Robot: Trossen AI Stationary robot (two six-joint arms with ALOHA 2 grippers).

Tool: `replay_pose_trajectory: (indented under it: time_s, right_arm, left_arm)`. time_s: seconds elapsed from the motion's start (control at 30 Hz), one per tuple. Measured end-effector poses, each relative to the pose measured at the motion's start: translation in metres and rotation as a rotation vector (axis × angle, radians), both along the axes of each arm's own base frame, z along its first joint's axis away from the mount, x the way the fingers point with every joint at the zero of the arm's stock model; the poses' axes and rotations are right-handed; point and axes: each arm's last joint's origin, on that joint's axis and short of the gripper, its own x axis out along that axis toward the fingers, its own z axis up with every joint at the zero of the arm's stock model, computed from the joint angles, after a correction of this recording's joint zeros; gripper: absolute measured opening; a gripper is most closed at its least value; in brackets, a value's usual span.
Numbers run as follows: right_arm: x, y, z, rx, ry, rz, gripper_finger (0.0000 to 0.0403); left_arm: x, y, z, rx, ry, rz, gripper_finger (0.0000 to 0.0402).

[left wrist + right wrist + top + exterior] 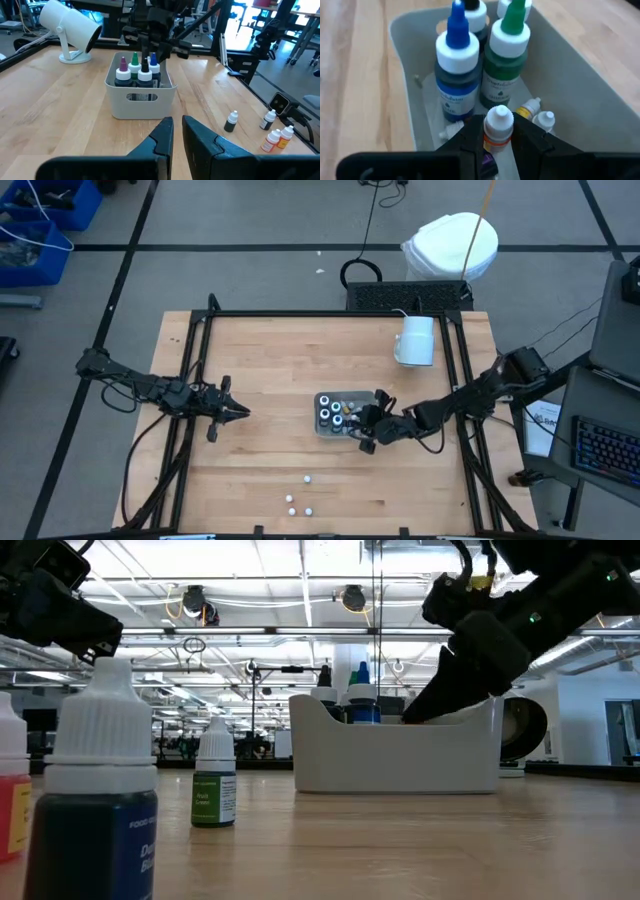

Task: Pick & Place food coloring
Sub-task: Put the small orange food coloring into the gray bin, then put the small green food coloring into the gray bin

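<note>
The table (300,380) is viewed straight down from overhead, and level from its surface. The grey bin (141,95) is seen across the table by the left wrist camera, closely, perhaps from above, by the right.

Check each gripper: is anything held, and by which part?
The right gripper pinches a small white-capped dropper bottle by its neck over the tray. The left gripper holds nothing.

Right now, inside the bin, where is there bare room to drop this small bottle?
The right gripper holds a small bottle over the bin. Bare floor lies along that wall; the far end is crowded by the blue-tipped bottle and green-tipped bottle.
</note>
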Motion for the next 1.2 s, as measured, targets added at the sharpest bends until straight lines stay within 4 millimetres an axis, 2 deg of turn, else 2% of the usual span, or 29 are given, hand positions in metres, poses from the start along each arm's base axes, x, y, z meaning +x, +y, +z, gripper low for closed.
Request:
replay_pose_trajectory:
  time_s: [0.3,0.67,1.2]
  right_arm:
    - [0.005,0.000,-0.018,-0.070,0.038,-0.022,0.0070]
    - [0.006,-0.001,-0.018,-0.072,0.039,-0.021,0.0072]
    - [0.006,-0.001,-0.017,-0.064,0.023,-0.019,0.0111]
  left_arm:
    - [0.000,0.000,-0.001,0.007,0.008,0.004,0.0047]
    - [0.000,0.000,-0.002,0.007,0.017,0.005,0.0047]
    - [0.000,0.000,-0.002,0.002,0.018,0.007,0.0047]
